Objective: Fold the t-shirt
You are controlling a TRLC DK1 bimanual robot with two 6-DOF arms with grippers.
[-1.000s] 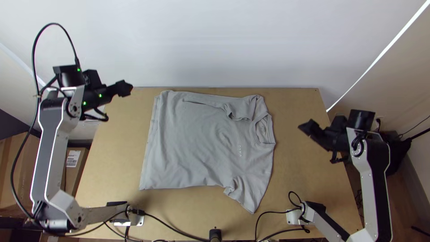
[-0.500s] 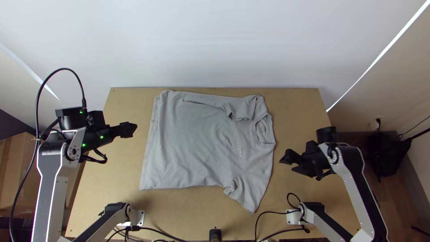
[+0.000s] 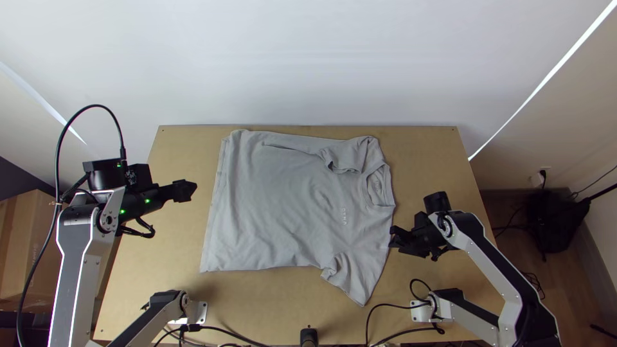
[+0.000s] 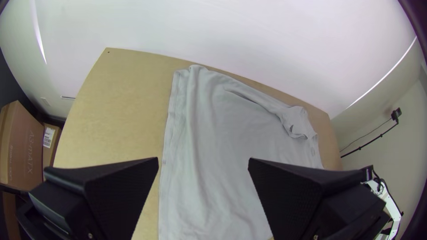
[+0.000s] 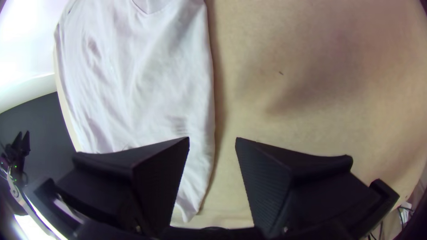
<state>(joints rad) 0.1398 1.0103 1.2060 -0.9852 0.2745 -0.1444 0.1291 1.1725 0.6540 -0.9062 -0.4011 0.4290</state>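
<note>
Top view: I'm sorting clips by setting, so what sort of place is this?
Probably an indoor robot test station, perhaps in a home or office: the left arm and the right arm stand at a wooden table, a pale wall rises behind it, and a cardboard box sits beside it.
</note>
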